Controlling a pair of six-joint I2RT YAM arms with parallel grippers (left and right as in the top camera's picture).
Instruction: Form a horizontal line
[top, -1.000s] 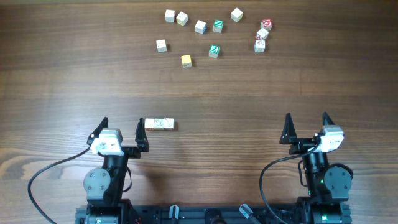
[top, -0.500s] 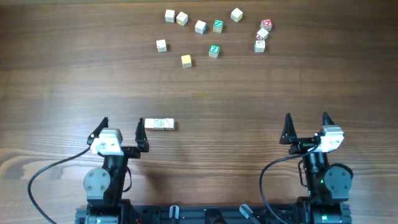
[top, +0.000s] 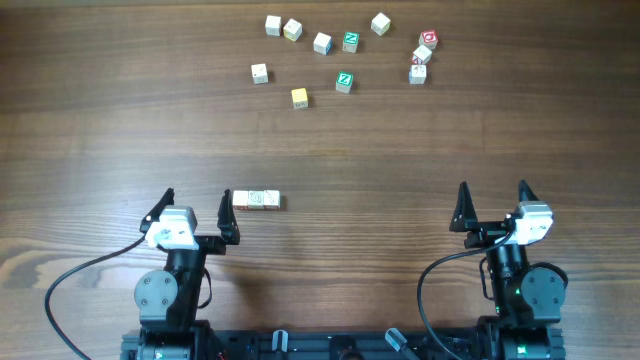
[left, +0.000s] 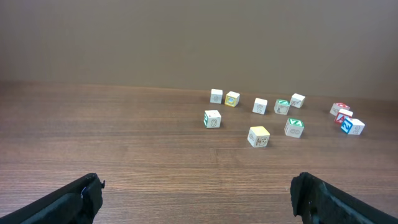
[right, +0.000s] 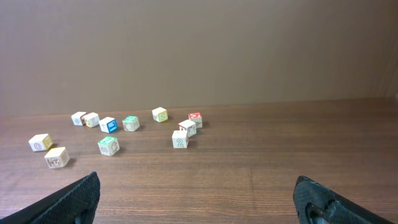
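Overhead view: the black two-finger left gripper sits near the bottom edge, jaws spread wide, nothing between them. The black two-finger right gripper is well apart from it on the same level, also spread wide and holding nothing.

Left wrist view: only the tips of the black fingers show at the lower corners, with bare wood between. The right wrist view shows the same.

The horizontal line, a short straight row of three tiny pale wooden letter cubes touching side by side, lies on the dark brown wooden table. It is just beside the outer face of the left gripper's right finger, outside the jaws. Whether it touches that finger cannot be told. The marks on top are too small to read.

Far side: eleven loose cubes of pale wood lie scattered. The yellow-topped cube is nearest the row. Two green-marked cubes lie mid-group. Two red-marked cubes and a blue-marked one huddle at the right.

Black cables loop from each arm base.
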